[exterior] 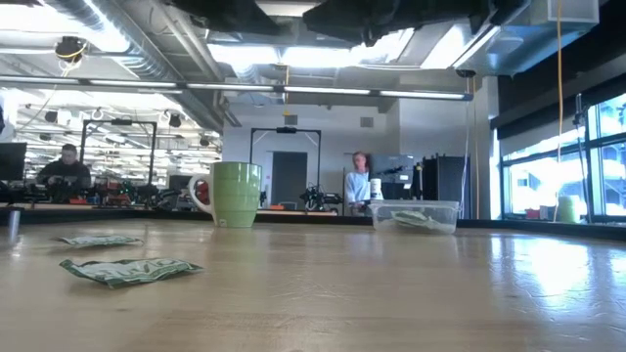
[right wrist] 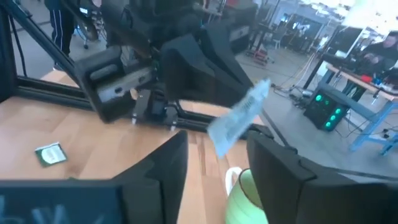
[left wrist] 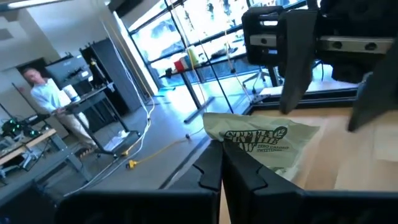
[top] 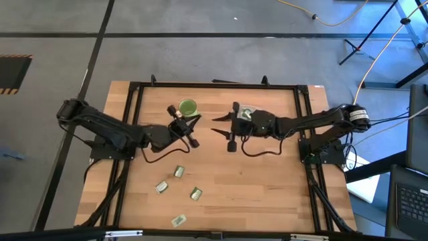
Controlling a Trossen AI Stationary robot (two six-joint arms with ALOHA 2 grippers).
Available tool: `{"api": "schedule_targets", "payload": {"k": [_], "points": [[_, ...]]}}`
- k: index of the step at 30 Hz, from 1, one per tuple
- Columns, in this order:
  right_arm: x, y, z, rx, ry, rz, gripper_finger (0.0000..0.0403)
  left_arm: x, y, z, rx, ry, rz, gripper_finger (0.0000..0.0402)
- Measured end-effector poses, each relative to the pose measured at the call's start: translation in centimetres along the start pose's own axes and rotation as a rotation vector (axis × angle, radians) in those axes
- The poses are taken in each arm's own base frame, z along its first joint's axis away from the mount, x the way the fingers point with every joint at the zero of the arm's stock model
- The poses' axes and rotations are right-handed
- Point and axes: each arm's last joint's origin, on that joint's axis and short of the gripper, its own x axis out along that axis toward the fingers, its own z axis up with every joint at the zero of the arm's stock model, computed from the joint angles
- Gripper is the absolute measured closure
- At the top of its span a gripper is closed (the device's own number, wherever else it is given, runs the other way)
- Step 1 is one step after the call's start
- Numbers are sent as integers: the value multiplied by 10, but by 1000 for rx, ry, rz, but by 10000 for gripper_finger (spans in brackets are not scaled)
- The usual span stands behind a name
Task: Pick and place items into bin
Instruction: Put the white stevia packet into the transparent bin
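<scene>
Room: we see a workshop with ceiling lights, windows on one side, and two people (exterior: pixel 358 176) at benches far behind the table.
Table (top: pixel 267 181): light wood boards in a black frame; both arms reach over its far half.
Packets, look: small flat rectangles, pale green with silvery-white; the one nearest in the low view (exterior: pixel 129 270) is crinkled and has dark green print.
Packets, place: we count four loose on the near left part of the table (top: pixel 179 172), (top: pixel 161 187), (top: pixel 196 194), (top: pixel 178 220), apart from each other.
Held packet (left wrist: pixel 264 142): it is up in the air between the two grippers, above the table's far middle; in the left wrist view we read green lettering on a pale wrapper, and in the right wrist view (right wrist: pixel 239 117) it hangs tilted.
Left gripper (top: pixel 196 121): its fingers (left wrist: pixel 208 174) are pressed together on one edge of the held packet.
Right gripper (top: pixel 219 125): its fingers (right wrist: pixel 165 165) stand apart, still short of the free end of the held packet; we cannot see them touching it.
Bin (exterior: pixel 414 215): clear shallow tub on the far right part of the table, under the right arm in the high view (top: pixel 247 112); at least one packet lies inside.
Mug (exterior: pixel 235 194): green with a handle, upright on the far side just beside the left gripper; we cannot tell from the high view (top: pixel 188 107) whether it has anything in it.
</scene>
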Motion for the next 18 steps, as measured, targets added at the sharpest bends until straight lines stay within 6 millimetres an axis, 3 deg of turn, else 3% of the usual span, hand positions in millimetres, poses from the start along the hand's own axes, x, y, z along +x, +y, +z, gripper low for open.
{"api": "schedule_targets", "payload": {"k": [7,18], "points": [[1,1,0,-68,-12,-1,205,9,2,-2,-3,-4,14,400],[1,0,2,-12,-31,-16,224,9,4,5,-59,-63,-2,399]]}}
